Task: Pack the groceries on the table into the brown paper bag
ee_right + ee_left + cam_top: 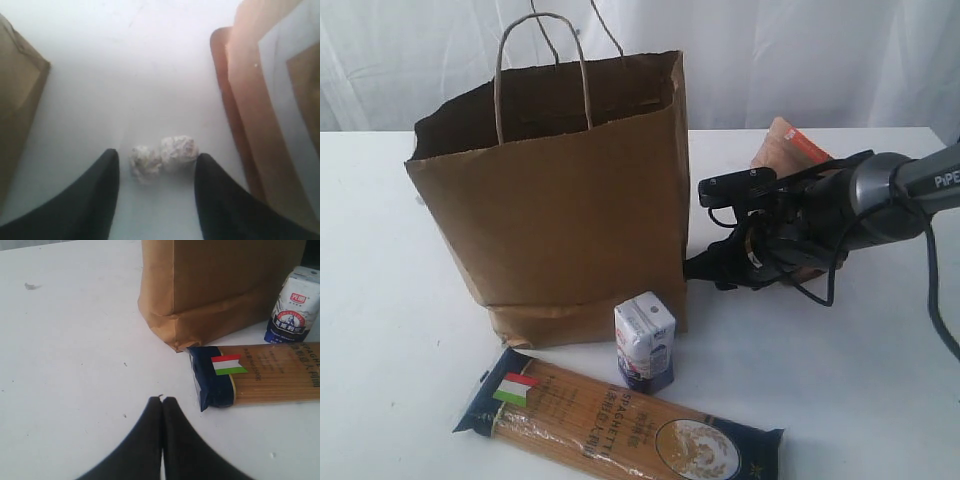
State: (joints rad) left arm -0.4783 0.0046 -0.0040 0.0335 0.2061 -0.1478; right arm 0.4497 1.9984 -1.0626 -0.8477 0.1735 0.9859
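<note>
The brown paper bag (560, 200) stands open and upright on the white table (380, 330). In front of it are a small white-purple carton (645, 340) and a long spaghetti packet (620, 425). A brown pouch (795, 150) stands behind my right arm. My right gripper (705, 270) is low beside the bag's right base. In its wrist view it (156, 155) is open, with two small whitish lumps (162, 159) lying just beyond its fingertips, between the bag (20, 100) and the pouch (260, 125). My left gripper (162, 399) is shut and empty above bare table near the spaghetti packet (270, 380).
The left wrist view also shows the bag's folded base (200, 325) and the carton (295, 305) beside it. A white curtain (820, 60) hangs behind the table. The bag's twisted handles (540, 70) stick up above its rim.
</note>
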